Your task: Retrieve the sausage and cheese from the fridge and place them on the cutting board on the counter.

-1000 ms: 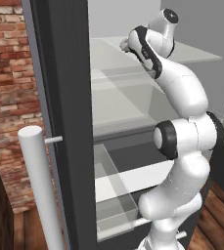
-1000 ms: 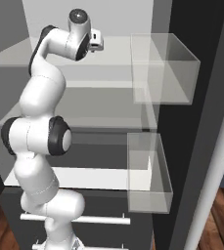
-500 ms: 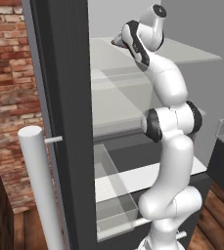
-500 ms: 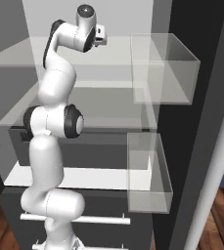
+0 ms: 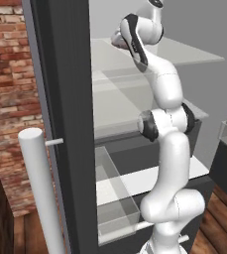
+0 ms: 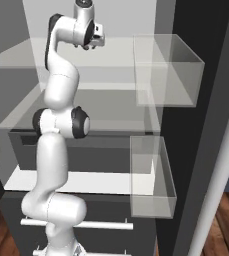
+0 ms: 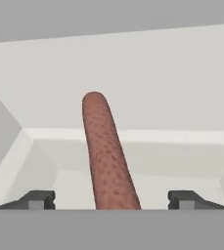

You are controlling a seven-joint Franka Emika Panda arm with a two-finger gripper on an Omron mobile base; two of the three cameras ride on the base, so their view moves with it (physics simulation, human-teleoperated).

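Tool [image 7: 108,200] fingers wide apart astride the sausage [image 7: 106,156]

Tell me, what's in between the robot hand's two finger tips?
The sausage lies between the hand's fingertips, with bare gaps on both sides, seen in the hand view.

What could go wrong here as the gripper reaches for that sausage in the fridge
The sausage lies between the fingertips, and the jaws stand wide apart, clear of it on both sides. It sits slightly right of centre, so one finger may touch first and roll or push it deeper along the white shelf. The arm also reaches high between glass shelves in the fridge, so lifting out too steeply might knock one.
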